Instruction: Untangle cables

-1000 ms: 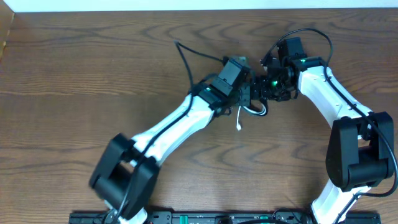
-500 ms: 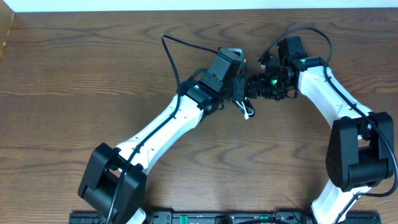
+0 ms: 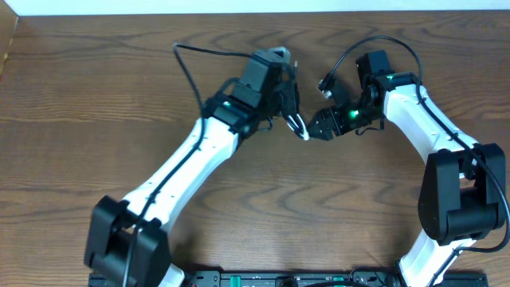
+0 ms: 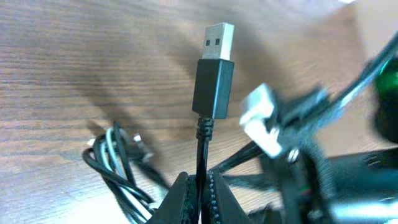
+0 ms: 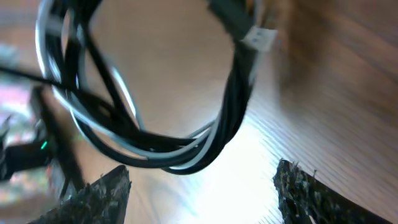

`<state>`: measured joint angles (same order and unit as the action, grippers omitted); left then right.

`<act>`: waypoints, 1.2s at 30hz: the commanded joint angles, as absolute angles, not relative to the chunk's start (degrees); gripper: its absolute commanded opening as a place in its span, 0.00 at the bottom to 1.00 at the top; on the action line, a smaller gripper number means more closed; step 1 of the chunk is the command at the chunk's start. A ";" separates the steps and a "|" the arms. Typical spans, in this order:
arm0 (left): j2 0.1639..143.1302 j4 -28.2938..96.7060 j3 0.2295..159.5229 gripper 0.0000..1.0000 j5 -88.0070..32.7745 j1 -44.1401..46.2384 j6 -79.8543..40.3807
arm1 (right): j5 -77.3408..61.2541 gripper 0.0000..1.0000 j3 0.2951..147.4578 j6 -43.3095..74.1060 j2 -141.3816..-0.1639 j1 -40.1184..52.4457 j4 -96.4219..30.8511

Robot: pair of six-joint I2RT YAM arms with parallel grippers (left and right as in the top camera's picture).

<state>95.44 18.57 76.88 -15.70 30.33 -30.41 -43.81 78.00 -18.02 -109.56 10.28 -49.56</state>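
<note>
There's the left claw (image 4: 200, 182), clamped tight on the black cable (image 4: 199, 134). It pinches the cord just under the USB plug (image 4: 214, 67), which stands straight up toward the top of the left wrist view. In the lower left of that view the rest of the cables (image 4: 115, 168) bunch into a loose bundle, black strands with a pale one among them, against the wooden table (image 4: 74, 74).

From overhead, the left arm reaches to the upper middle of the frame. The bundle sits just below and to the right of its tip, and the white cable (image 3: 299, 127) shows as a short bright curl. Right beside that curl, near centre frame, is the right claw (image 5: 202, 174). Its own camera shows its fingers (image 5: 102, 190) spread wide at the bottom corners, gripping nothing. The black and white loop fills the top of that frame, above the gap. Whether the loop touches those fingers I can't tell, because it's blurred.
</note>
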 commanded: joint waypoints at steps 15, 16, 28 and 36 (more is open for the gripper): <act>92.44 16.91 77.10 0.07 -28.51 24.80 -38.92 | -52.07 0.60 79.09 -30.46 -109.67 16.58 -40.25; 92.44 16.93 77.10 0.07 -28.97 24.80 -38.89 | -50.26 0.59 79.09 -28.12 -109.67 16.84 -38.46; 92.47 17.39 77.08 0.07 -27.97 22.35 -36.75 | -48.12 0.01 79.09 -16.80 -109.62 16.53 -37.80; 92.84 27.05 77.08 0.15 -10.85 20.03 -30.28 | -52.45 0.01 79.13 -16.58 -107.87 16.05 -47.00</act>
